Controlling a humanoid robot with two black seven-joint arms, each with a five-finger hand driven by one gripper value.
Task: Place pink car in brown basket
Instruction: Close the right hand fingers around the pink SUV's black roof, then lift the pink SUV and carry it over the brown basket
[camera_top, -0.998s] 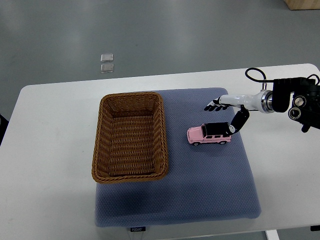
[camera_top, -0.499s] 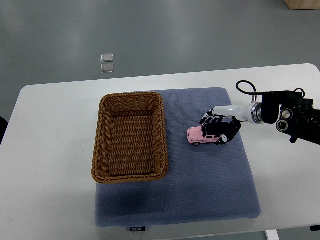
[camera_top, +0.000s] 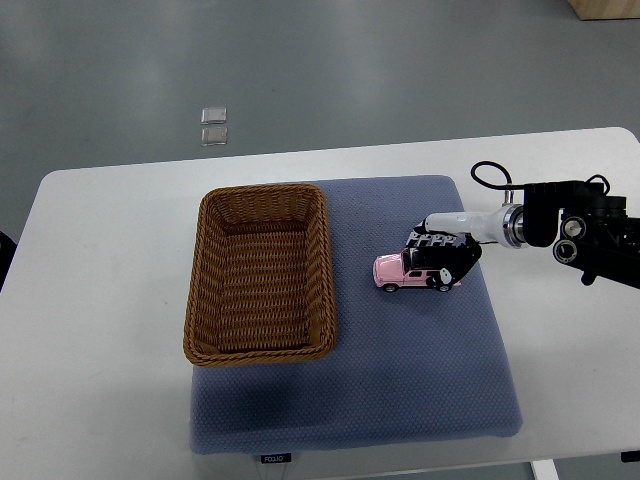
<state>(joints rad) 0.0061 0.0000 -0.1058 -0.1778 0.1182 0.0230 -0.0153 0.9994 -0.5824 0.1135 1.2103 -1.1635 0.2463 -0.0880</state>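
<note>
Top view, read from the left edge across: the white table (camera_top: 100, 300) carries a blue-grey padded mat (camera_top: 400, 380) over its middle, and on the mat's left part sits the brown woven rectangular basket (camera_top: 258, 273), empty, its long side running up and down the frame. No left arm shows anywhere along the left edge.

Just right of centre, well apart from the basket's right rim, the small pink toy car (camera_top: 412, 272) with a dark roof stands on its wheels on the mat, nose pointing left toward the basket.

Over the car's rear half sits the right hand (camera_top: 441, 257), its white forearm and black wrist housing coming in from the right edge. A second ago this hand was spread above and to the right of the car, with only the thumb reaching down near the roof. Since then it has dropped and its black-tipped fingers (camera_top: 428, 243) have curled over the roof while the thumb closes at the tail. The hand now looks clamped on the car, which has not yet left the mat.

So the grasp seems made; lifting and carrying leftward over the basket remain.
</note>
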